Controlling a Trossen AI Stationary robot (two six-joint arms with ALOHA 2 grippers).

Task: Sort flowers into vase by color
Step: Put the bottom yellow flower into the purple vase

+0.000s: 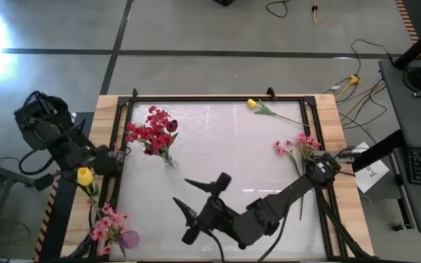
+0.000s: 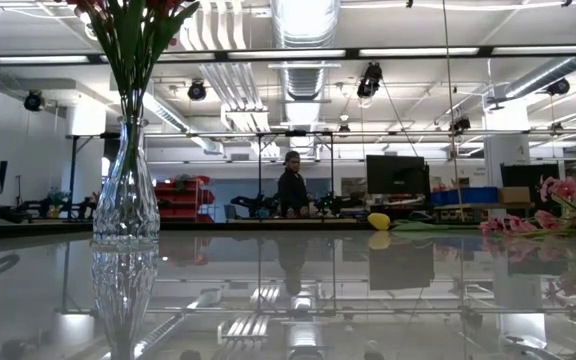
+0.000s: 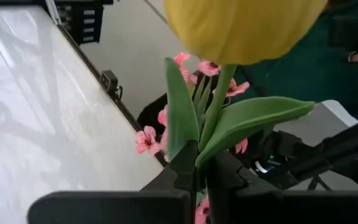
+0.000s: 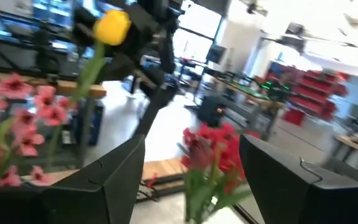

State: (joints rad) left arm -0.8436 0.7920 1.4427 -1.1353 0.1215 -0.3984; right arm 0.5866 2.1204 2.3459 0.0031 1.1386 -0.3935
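Closest to my low camera stands a cut-glass vase (image 2: 126,205) holding the red flowers (image 1: 150,132), toward the table's (image 1: 218,146) far left. My left gripper (image 3: 199,177) sits off the table's left edge, clamped tight on the stem of a yellow tulip (image 1: 85,176), its bud big and near in the left wrist view. Just beside it, at the near left corner, a pink spray (image 1: 107,223) stands in a purple vase (image 1: 129,239). My right gripper (image 1: 199,201) hovers over the near middle of the table with its fingers spread wide and nothing between them. Another yellow tulip (image 1: 252,104) lies by the far edge, and more pink flowers (image 1: 302,145) lie at the right edge. I can read no labels or writing anywhere.
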